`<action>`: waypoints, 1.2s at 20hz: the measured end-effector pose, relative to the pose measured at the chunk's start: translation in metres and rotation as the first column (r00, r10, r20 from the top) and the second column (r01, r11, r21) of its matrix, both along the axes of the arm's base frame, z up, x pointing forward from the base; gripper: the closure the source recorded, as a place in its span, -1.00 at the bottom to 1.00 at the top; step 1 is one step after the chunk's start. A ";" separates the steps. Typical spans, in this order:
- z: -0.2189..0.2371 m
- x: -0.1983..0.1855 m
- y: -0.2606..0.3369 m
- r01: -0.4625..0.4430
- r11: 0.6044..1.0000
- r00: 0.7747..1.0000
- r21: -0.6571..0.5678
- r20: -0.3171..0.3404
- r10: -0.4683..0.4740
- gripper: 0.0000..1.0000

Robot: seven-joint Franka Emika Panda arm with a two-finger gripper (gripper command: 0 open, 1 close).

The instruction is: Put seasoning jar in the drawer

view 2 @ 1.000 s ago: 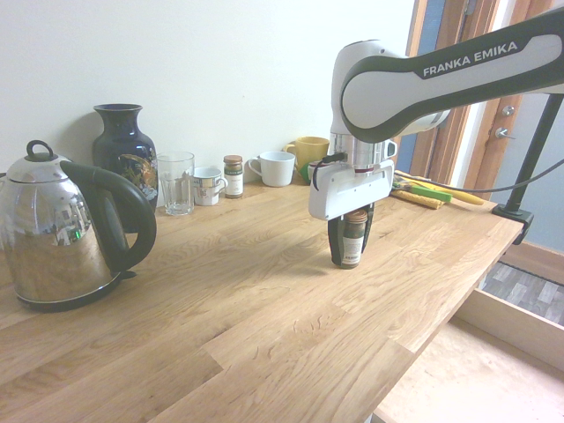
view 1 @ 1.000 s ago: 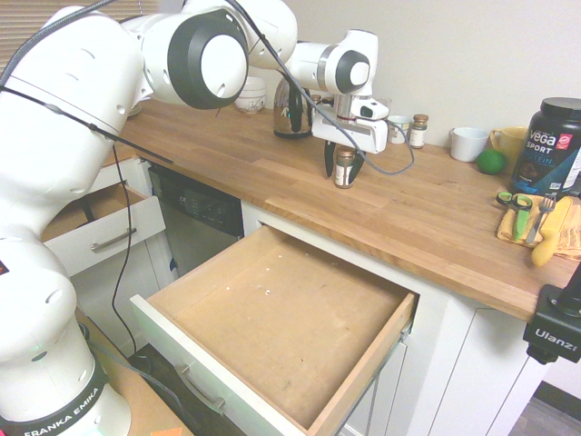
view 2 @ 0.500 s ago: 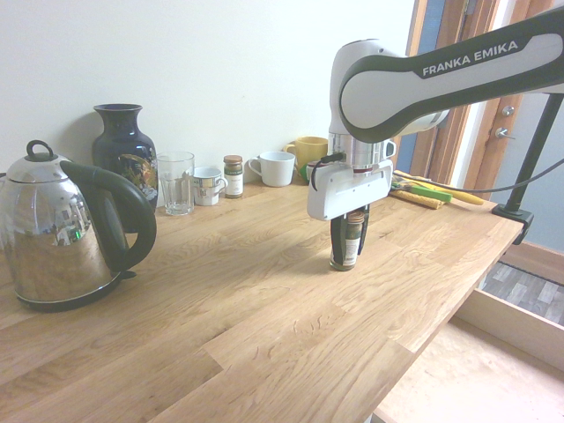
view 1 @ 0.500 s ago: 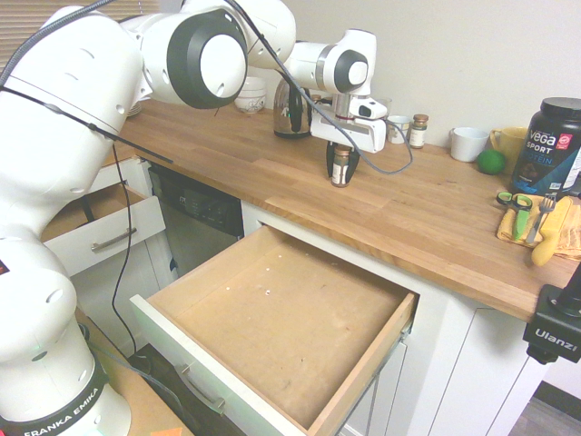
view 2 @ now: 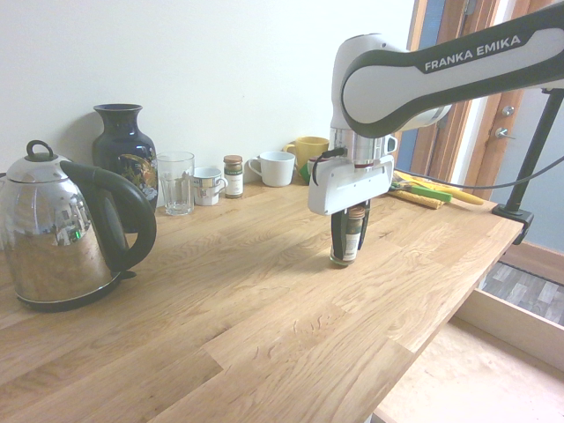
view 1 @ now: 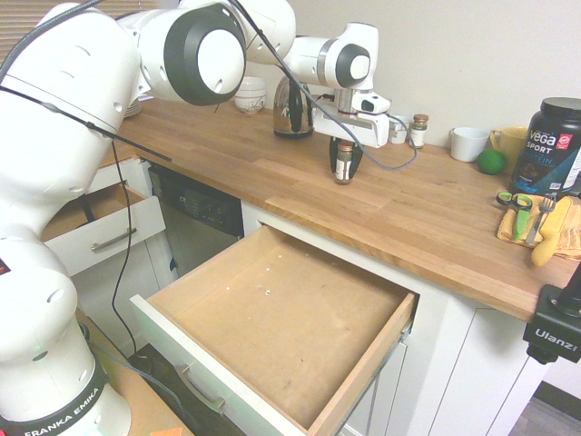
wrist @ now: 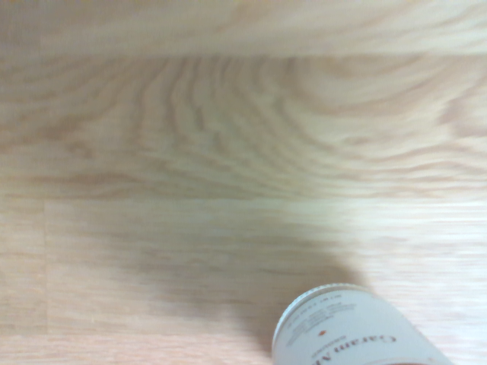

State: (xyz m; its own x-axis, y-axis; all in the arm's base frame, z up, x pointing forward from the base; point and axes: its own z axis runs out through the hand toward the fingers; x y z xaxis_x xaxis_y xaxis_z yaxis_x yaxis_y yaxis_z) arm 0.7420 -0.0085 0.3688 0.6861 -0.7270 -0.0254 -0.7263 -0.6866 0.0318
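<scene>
The seasoning jar (view 1: 343, 163) (view 2: 352, 236) is a small clear jar with a brown lid and pale label, and my gripper (view 1: 344, 167) (view 2: 349, 242) is shut on it. It hangs tilted just above the wooden countertop (view 1: 427, 218). The wrist view shows the jar's labelled end (wrist: 350, 327) over bare wood. The drawer (view 1: 281, 313), wide and shallow with a light-brown wooden bottom and a white front, stands pulled out below the counter's front edge, in front of the jar.
A kettle (view 2: 62, 233), vase (view 2: 123, 150), glass (view 2: 175, 182), cups and another small spice jar (view 2: 233, 175) line the back wall. A black tub (view 1: 554, 145), green ball and utensils on a yellow cloth (view 1: 536, 222) lie along the counter. A smaller drawer (view 1: 100, 227) is also open.
My gripper has shut on the seasoning jar and lifted it slightly off the countertop.
</scene>
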 end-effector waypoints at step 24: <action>0.044 -0.184 -0.048 0.054 0.999 0.996 0.008 0.068 -0.054 1.00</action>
State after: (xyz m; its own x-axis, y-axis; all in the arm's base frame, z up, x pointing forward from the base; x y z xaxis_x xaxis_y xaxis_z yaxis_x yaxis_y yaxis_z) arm 0.5575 -0.0564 0.4124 0.6462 -0.7630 0.0152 -0.7627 -0.6464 -0.0228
